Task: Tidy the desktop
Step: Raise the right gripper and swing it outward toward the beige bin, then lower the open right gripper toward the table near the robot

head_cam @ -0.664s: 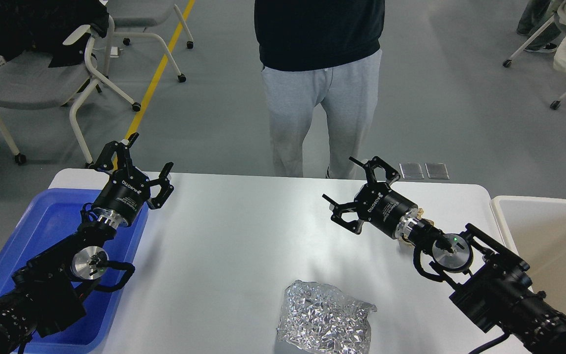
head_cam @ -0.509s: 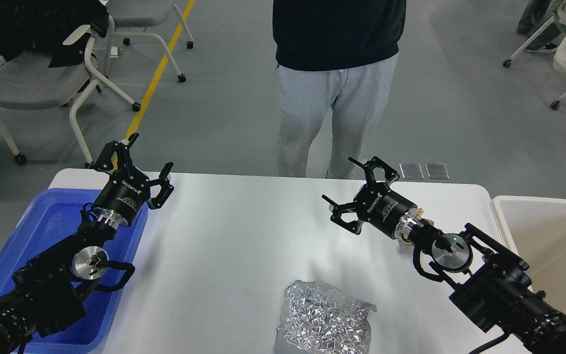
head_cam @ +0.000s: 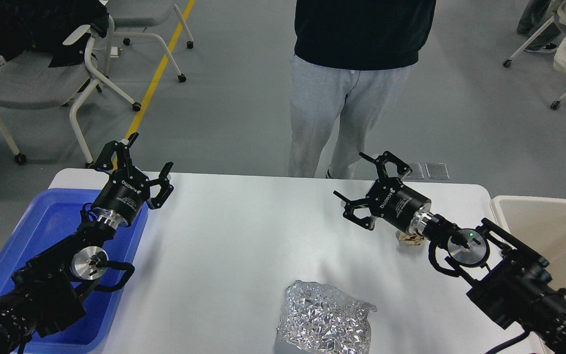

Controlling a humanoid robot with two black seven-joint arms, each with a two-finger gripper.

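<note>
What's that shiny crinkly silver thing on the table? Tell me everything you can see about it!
It is a crumpled silver foil bag, or a wad of foil; I cannot tell which. Its surface is covered in tiny creases that glint in the light. It looks puffy and roughly square, with one pointed corner sticking out to the right. It lies flat on the white desktop, near the front edge, and its bottom is cut off by the picture. Neither gripper touches it, and nothing rests on it.
</note>
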